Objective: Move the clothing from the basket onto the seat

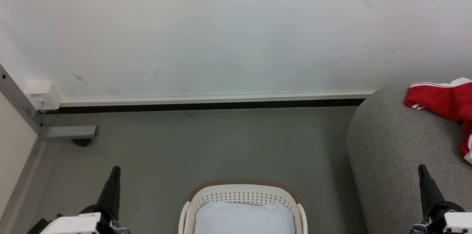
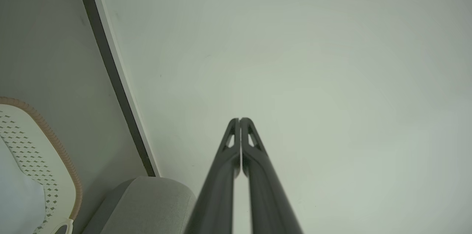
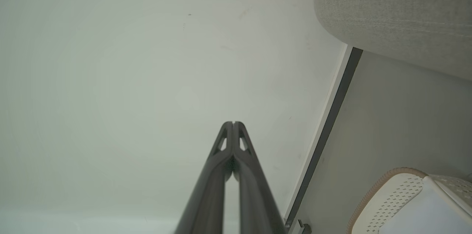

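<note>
Two pincers rise in the head view, the left pincer [image 1: 115, 170] and the right pincer [image 1: 422, 169]. The clothing [image 1: 442, 101] lies on the seat [image 1: 391, 145], beyond the right one. The basket [image 1: 243, 183] between them shows a pale pad [image 1: 243, 217]. Left wrist view: fingers [image 2: 221, 175] pressed together, empty. Right wrist view: likewise, with the clothing up to the right.

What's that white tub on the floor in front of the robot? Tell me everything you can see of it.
It is a cream-white plastic basket, rounded at its far end, its walls pierced by rows of small holes under a brown rim. It stands upright on the grey floor, to the left of the grey seat and apart from it. A pale white-blue pad lies inside. The head view's bottom edge cuts off its near part.
</note>
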Robot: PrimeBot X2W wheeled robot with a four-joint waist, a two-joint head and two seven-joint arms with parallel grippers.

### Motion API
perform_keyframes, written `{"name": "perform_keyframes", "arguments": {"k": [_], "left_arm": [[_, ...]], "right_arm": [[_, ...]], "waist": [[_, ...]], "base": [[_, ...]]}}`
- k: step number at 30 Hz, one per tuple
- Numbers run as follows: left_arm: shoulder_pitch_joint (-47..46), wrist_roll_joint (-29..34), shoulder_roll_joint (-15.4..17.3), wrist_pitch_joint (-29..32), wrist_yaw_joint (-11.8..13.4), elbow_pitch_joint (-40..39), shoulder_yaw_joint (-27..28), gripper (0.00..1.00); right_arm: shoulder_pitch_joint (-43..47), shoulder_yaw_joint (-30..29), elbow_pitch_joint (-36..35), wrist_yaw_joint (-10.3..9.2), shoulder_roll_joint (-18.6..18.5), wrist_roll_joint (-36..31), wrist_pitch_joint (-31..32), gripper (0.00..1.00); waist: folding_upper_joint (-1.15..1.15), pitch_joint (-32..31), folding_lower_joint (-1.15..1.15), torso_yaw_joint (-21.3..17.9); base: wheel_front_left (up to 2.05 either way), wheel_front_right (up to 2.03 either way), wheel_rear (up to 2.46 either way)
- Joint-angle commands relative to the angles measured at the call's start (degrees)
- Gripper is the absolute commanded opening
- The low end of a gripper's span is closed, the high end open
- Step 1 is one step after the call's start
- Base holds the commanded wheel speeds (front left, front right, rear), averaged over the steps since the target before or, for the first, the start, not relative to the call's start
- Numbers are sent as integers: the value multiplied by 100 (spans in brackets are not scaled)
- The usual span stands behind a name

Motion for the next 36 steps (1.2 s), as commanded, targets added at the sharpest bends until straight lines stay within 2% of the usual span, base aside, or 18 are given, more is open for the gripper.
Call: {"name": "perform_keyframes", "arguments": {"k": [1,36], "left_arm": [[-52,-83,23,22,-21,-16,13,0],[-51,-84,23,21,-21,-16,13,0]], "right_arm": [[-68,-20,-26,-12,-39,11,16,0],[-68,-20,-26,-12,-39,11,16,0]], "waist": [[0,0,0,0],[0,0,0,0]], "base": [[0,0,0],[0,0,0]]}}
